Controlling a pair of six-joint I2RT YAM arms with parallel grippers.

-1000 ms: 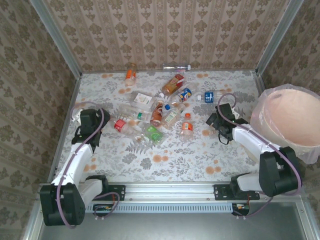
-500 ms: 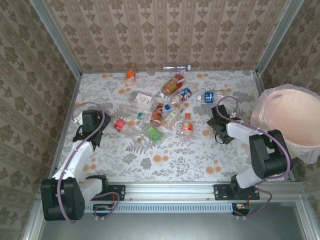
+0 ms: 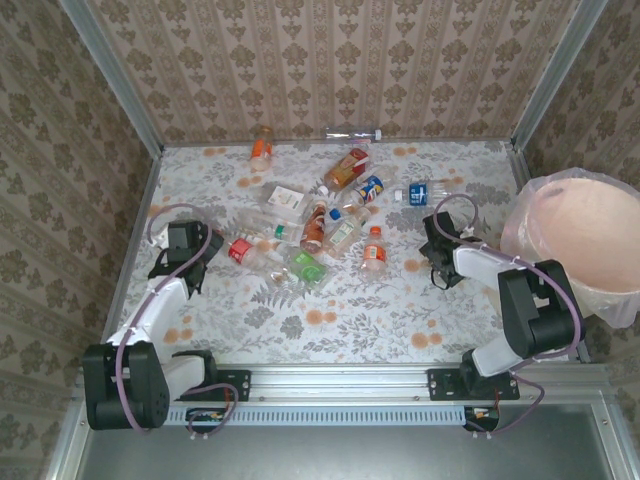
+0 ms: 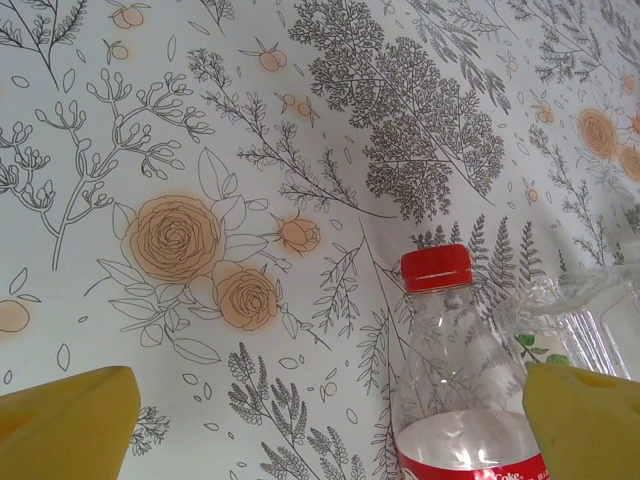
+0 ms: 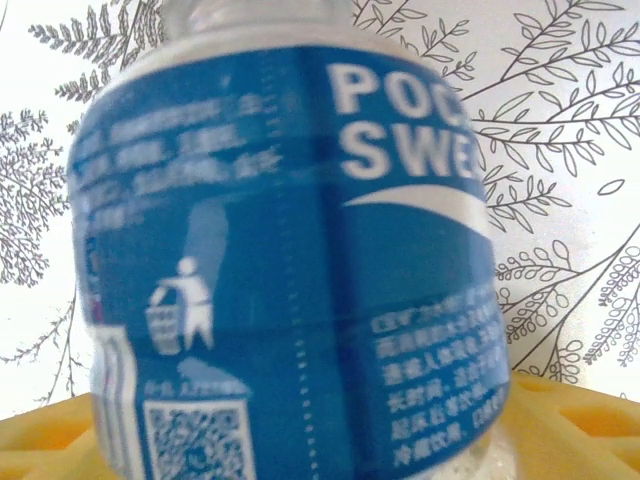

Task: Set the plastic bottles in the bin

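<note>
about a dozen plastic bottles (image 3: pixel 313 230) are lying on the flowered table (image 3: pixel 330 320), most of them heaped around its middle and a couple strung along the far edge. near the left edge, the left gripper (image 3: pixel 203 250) is hovering low over the cloth with its claw spread wide and holding nothing. in the left wrist view its yellow fingertips (image 4: pixel 60 425) are framing a red-capped bottle (image 4: pixel 450 400) with a red label, which is lying on its side between them, close against one tip. right of the heap, a blue-label bottle (image 5: pixel 290 250) is resting on the cloth towards the far right corner. the right gripper (image 3: pixel 431 215) is down around another blue-label bottle, nearer than that one. in the right wrist view the bottle is sitting between the yellow fingers (image 5: pixel 570 425), very close and blurred, so i cannot tell whether the claw is pressing on it or merely bracketing it. the bin (image 3: pixel 580 245), lined with a thin clear bag, is standing at the right edge, well apart from the heap.
</note>
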